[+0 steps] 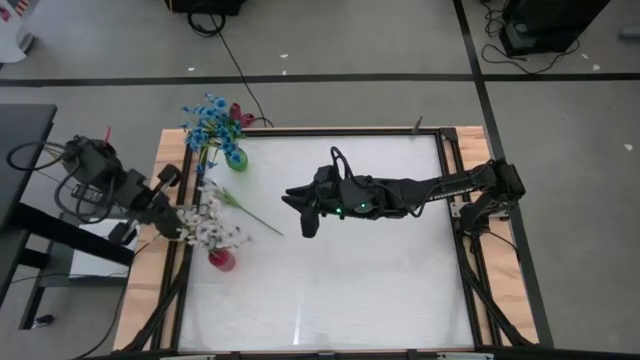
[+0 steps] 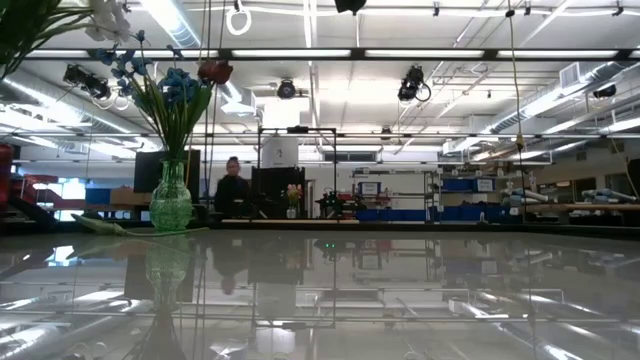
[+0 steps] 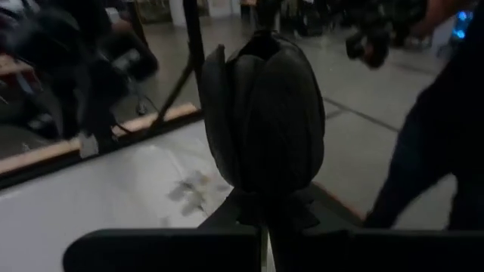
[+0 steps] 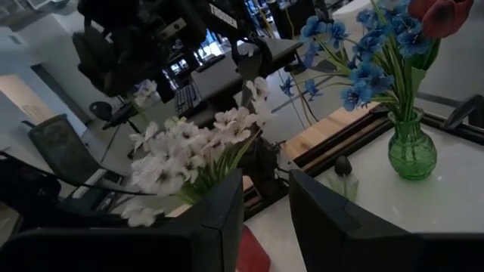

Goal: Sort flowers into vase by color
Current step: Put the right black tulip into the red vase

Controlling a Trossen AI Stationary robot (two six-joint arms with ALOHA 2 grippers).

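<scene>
Flowers (image 4: pixel 189 147), papery white, fill a red vase; left claw (image 3: pixel 261 242) pinches a dark tulip-shaped bud (image 3: pixel 261 113).

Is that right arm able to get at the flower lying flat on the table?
Probably yes. The right gripper hangs open just beside the loose stem, with bare table between them. The red vase stands clear to one side.

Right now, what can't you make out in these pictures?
- Dark flower stem: left wrist view, hidden by its own head and the shut left gripper.
- Red vase: right wrist view, mostly behind the open right gripper, cut off by the edge.
- Person: low view, too small.
</scene>
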